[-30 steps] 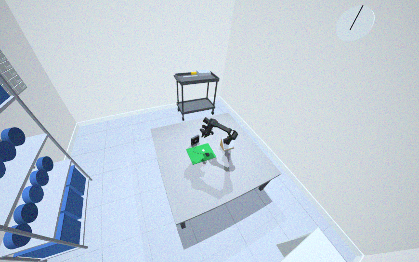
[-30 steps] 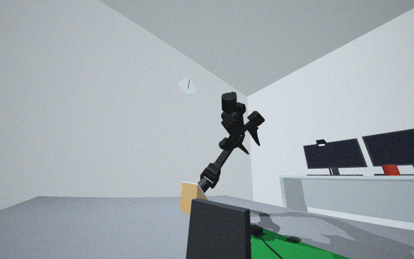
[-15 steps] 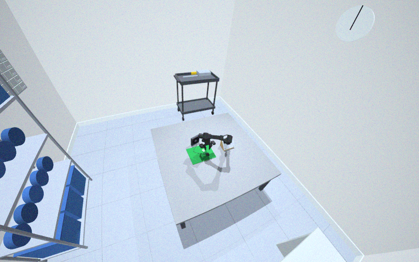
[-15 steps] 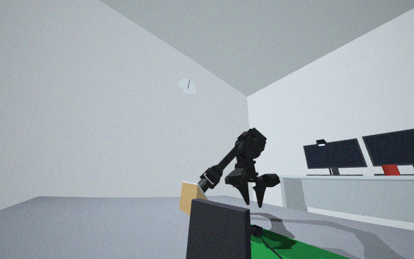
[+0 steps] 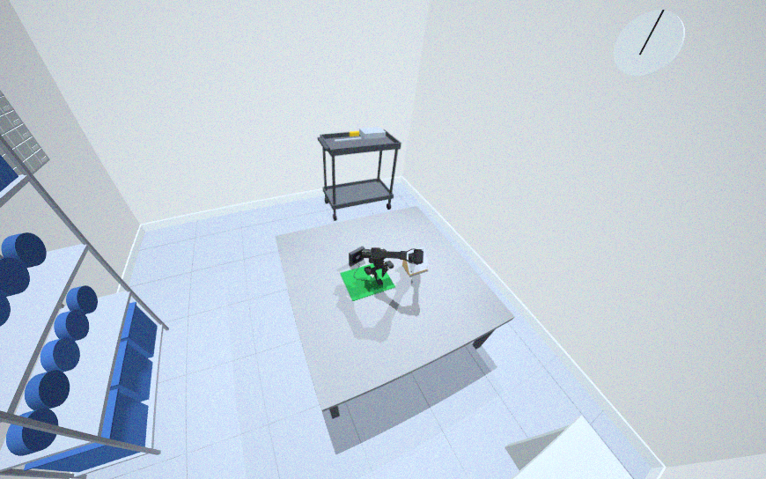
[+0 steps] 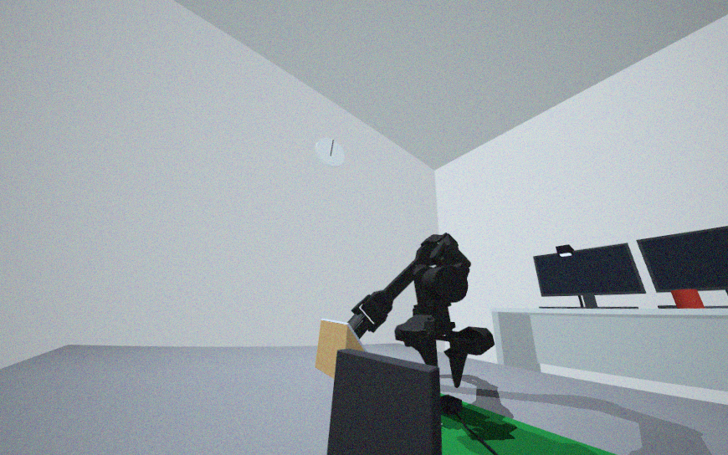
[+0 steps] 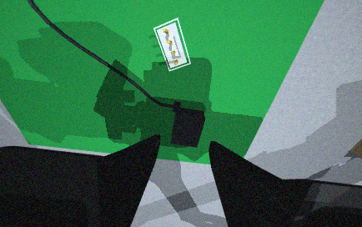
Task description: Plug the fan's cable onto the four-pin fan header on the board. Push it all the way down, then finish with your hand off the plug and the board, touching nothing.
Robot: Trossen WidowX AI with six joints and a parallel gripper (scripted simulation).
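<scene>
The green board (image 5: 352,291) (image 6: 536,441) (image 7: 250,42) lies flat on the table. The white four-pin header (image 7: 177,47) stands on it with bare gold pins, nothing plugged on. The black plug (image 6: 450,404) (image 7: 188,127) lies on the board near its edge, below the header in the wrist view. Its thin black cable (image 6: 474,433) (image 7: 87,51) runs off to the upper left there. My gripper (image 6: 446,376) (image 7: 184,143) is open, pointing down, above the plug, with a gap between fingertips and plug in the exterior view. Nothing is held.
The dark fan (image 5: 356,256) (image 6: 386,402) stands upright beside the board and hides part of it in the exterior view. A wooden piece (image 6: 331,348) stands by the arm's base. The arm casts shadows over the board and table (image 5: 367,361).
</scene>
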